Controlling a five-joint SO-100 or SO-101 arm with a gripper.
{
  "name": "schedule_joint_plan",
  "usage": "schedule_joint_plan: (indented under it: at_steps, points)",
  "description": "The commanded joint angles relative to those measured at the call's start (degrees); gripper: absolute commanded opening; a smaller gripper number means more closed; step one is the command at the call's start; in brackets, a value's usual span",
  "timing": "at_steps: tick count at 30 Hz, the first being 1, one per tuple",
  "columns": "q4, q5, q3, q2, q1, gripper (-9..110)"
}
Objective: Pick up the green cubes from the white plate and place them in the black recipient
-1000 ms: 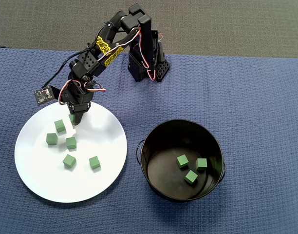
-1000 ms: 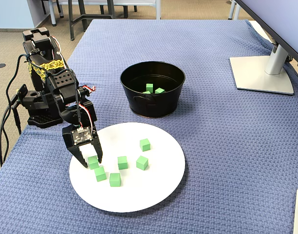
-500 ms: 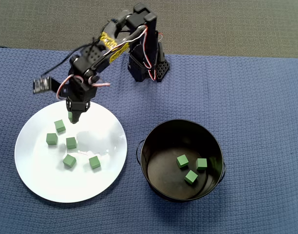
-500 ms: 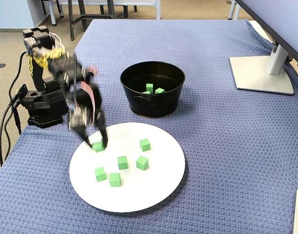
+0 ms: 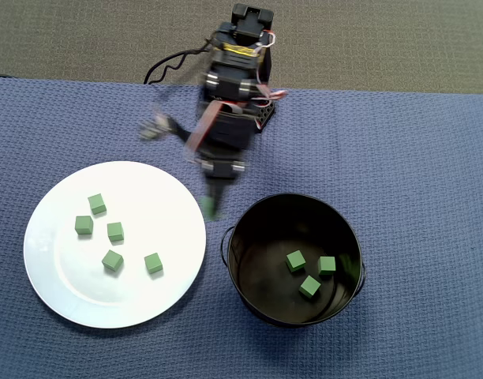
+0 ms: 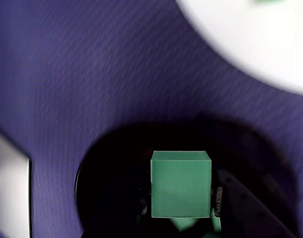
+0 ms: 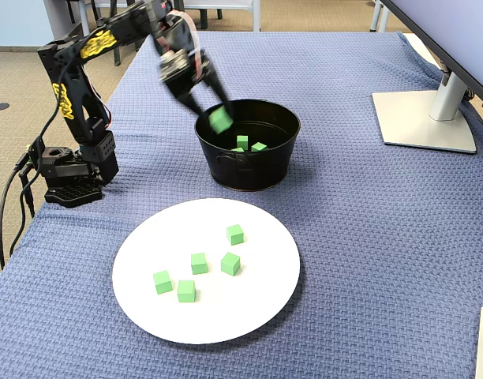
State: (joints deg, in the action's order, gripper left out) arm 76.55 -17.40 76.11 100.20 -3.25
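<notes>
The gripper (image 7: 219, 118) is seen clamped on one green cube (image 6: 180, 184), held above the near-left rim of the black recipient (image 7: 261, 168) in the fixed view; in the overhead view it is blurred, just left of the recipient's rim. Three green cubes (image 5: 308, 272) are noted lying on the recipient's floor. Five more cubes (image 7: 198, 267) are recorded on the white plate (image 7: 257, 304), which lies in front of the recipient in the fixed view.
</notes>
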Motion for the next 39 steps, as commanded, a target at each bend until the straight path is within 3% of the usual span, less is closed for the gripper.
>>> schedule_joint_plan:
  at_steps: [1,4,7,10,18,24,29,32,39]
  points:
    - [-6.6,5.5,3.3,1.1,12.2,0]
    - [-7.6,7.0,5.4,-0.6,18.9,1]
    - [-6.9,5.9,6.8,-1.5,22.1,28]
    - [-6.1,3.4,6.2,-0.4,19.2,34]
    - [4.8,-12.6,-2.3,1.1,-2.1,23]
    - [2.3,-22.5,3.4,2.2,-20.7,12]
    - [-2.3,-31.4,16.4,1.5,-29.2,13]
    - [-7.3,-37.1,22.8,0.1,-33.6,23]
    - [-16.5,-42.3,32.0,-2.5,-38.8,22]
